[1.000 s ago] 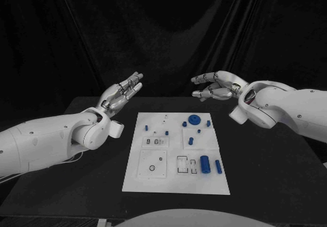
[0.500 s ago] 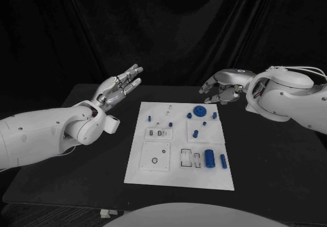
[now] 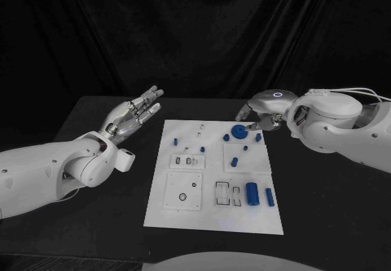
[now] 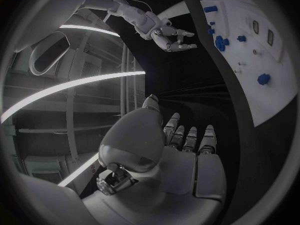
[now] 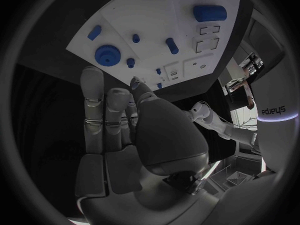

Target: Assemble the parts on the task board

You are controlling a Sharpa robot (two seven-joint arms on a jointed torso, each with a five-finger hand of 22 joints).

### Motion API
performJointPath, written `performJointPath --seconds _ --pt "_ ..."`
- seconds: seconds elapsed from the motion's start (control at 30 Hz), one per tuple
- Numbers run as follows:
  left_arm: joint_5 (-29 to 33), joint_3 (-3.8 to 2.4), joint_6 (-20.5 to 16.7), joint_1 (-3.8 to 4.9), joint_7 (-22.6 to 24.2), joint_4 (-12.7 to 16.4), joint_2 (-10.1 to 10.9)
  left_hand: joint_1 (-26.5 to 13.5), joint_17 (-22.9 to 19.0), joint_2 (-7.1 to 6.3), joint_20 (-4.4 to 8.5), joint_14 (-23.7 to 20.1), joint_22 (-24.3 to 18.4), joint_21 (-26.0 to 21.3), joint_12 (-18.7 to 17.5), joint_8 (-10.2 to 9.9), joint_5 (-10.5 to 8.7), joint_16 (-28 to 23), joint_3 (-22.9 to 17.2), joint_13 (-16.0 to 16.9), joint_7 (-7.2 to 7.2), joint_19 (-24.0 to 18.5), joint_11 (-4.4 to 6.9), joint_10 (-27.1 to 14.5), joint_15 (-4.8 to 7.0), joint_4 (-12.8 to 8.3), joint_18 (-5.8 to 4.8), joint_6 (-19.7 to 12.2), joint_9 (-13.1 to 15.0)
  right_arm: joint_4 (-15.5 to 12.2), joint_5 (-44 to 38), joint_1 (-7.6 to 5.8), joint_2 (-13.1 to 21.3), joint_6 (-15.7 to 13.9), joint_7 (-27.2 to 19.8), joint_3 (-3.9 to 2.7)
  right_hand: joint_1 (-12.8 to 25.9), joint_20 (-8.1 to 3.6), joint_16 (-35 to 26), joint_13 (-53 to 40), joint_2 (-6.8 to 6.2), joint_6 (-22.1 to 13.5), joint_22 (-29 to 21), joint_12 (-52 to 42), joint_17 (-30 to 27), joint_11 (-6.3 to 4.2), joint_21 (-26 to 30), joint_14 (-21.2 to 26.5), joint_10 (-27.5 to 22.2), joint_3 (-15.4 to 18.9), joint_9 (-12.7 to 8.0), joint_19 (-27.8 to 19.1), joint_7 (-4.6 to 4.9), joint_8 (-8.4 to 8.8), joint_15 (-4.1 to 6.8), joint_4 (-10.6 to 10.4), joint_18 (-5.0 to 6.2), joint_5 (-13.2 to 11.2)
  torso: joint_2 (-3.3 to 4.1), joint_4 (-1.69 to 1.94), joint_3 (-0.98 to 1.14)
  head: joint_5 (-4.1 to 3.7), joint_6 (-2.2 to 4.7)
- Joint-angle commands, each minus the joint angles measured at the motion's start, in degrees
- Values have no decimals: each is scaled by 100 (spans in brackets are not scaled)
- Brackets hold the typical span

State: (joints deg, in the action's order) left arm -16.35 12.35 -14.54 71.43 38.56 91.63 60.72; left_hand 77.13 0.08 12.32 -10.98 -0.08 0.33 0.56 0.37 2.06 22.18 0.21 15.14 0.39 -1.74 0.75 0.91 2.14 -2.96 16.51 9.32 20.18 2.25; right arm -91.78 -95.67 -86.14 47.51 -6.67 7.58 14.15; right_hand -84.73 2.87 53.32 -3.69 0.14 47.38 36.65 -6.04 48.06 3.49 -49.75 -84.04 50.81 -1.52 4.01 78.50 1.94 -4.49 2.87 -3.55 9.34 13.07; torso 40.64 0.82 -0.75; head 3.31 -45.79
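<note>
blue gear (image 3: 238, 131) just beside right hand (image 3: 259, 111)

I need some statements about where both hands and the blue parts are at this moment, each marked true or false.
1. The left hand is open and holds nothing. True.
2. The right hand grips the blue gear. False: its fingers hover at the board's far right corner, above the gear, and nothing is in them.
3. The big blue cylinder lies on the near right part of the task board. True.
4. The left hand rests on the board. False: it is raised beside the board's far left corner, palm turned inward.
5. The gear lies on the black table. False: it lies on the board, near its far right corner.
</note>
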Motion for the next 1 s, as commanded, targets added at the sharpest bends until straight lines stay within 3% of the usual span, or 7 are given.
performJointPath --seconds 0.03,0.13,0.33,0.6,0.8,1.0 --pt "-29 -6 -42 18 821 24 23 47 -8 0 1 8 -7 -20 8 32 20 -21 19 8 -14 -36 -50 -5 19 19 87 43 5 -17 -284 -9 -38 16 190 -5 19 8 131 -14 -44 13 194 8 75 7 -170 -132 90 -77 -2 -96 -138 33 16 4 -59 29 164 22 -28 -39 50" --pt "-29 -6 -23 19 818 17 32 49 -8 2 2 8 -8 -21 8 32 21 -21 19 8 -16 -37 -52 -6 15 19 86 48 5 20 -290 -1 -92 17 179 -4 38 17 199 -20 -46 24 328 -25 105 28 -281 -119 204 -111 0 -145 -216 36 4 2 -64 35 204 23 -40 -56 63" --pt "-29 -6 4 20 831 23 50 53 -8 10 3 8 -11 -25 9 36 27 -21 15 8 -19 -42 -55 -3 9 19 86 79 9 130 -296 55 -211 -78 158 -4 89 38 307 -15 -64 32 508 -40 167 65 -424 -112 321 -138 1 -198 -142 39 -17 -25 -76 -15 282 13 -55 -72 99" --pt "-180 -6 -38 21 853 94 134 56 -8 11 4 8 -13 -28 10 38 31 -21 14 9 -21 -45 -57 0 7 18 85 90 10 195 -298 96 -296 -181 109 -4 116 54 433 -15 -80 67 666 -47 263 89 -549 -123 402 -158 5 -216 -58 29 -33 -47 -88 -42 353 25 -44 -113 132" --pt "-327 -6 -50 23 838 138 189 54 -8 12 5 8 -15 -31 10 39 30 -21 15 9 -21 -49 -57 0 4 20 85 96 11 253 -299 109 -364 -164 64 -4 138 65 491 -15 -81 122 762 -56 293 98 -623 -117 480 -180 11 -241 -6 12 -43 -74 -92 -63 435 41 -26 -174 222" --pt "-361 -6 -45 25 823 172 227 53 -8 13 6 8 -15 -32 10 39 28 -21 16 9 -22 -50 -58 1 1 22 85 99 11 345 -299 154 -442 -175 13 -4 195 83 560 -14 -73 210 884 -67 329 117 -710 -109 595 -203 16 -271 74 -10 -61 -142 -100 -88 476 42 -22 -249 247"
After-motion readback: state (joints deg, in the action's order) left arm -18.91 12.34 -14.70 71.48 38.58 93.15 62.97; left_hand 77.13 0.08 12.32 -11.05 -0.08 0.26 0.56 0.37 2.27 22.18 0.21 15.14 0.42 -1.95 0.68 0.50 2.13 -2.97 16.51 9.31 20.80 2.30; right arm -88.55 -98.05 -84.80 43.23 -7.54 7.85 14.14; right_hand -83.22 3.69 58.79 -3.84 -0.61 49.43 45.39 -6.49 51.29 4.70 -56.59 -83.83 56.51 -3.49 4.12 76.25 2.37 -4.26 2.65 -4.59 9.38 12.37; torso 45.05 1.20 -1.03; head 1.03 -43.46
